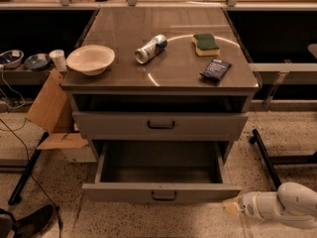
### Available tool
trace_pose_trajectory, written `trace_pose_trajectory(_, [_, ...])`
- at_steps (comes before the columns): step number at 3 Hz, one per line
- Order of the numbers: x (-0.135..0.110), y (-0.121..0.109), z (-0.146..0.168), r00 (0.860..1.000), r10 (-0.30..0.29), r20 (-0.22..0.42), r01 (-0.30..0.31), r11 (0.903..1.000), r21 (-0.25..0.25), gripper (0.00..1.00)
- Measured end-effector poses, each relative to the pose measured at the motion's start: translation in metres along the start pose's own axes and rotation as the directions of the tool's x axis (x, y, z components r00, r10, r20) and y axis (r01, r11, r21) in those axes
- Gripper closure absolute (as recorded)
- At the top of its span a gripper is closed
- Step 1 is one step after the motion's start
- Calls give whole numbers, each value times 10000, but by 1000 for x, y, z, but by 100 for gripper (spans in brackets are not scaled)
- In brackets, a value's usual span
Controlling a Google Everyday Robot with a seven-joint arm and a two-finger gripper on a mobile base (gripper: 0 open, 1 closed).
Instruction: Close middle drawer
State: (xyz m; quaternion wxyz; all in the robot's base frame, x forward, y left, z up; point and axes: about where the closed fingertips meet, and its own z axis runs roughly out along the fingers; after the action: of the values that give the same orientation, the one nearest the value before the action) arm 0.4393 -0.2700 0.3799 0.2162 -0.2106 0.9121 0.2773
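The middle drawer [163, 194] is pulled far out at the bottom of the grey cabinet. Its deep plain tray is empty, and its low front panel has a small dark bar handle [164, 196]. Above it sits a taller drawer front [161, 125] with the same handle, pushed in. My gripper [229, 207] is at the lower right, on the end of a white arm [292, 208]. Its tip is at the right end of the open drawer's front, close to the panel's edge. I cannot see contact.
On the cabinet top [124, 33] lie a cream bowl [90, 59], a tipped can [151, 48], a green sponge [206, 43] and a dark packet [215, 69]. An open cardboard box [52, 115] and cables lie on the floor at left. A black frame leg [265, 155] stands at right.
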Motion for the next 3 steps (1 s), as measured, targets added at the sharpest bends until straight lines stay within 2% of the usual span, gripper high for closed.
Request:
trace_pose_trajectory(1, [-21,-12,5,9999,133,-25,-133,9997,208,100])
trace_pose_trajectory(2, [-21,-12,5,9999,134,-25,-133,9997,209,100])
trace_pose_trajectory(3, [-46,-28,10,9997,258,-16,-257,9986,467,100])
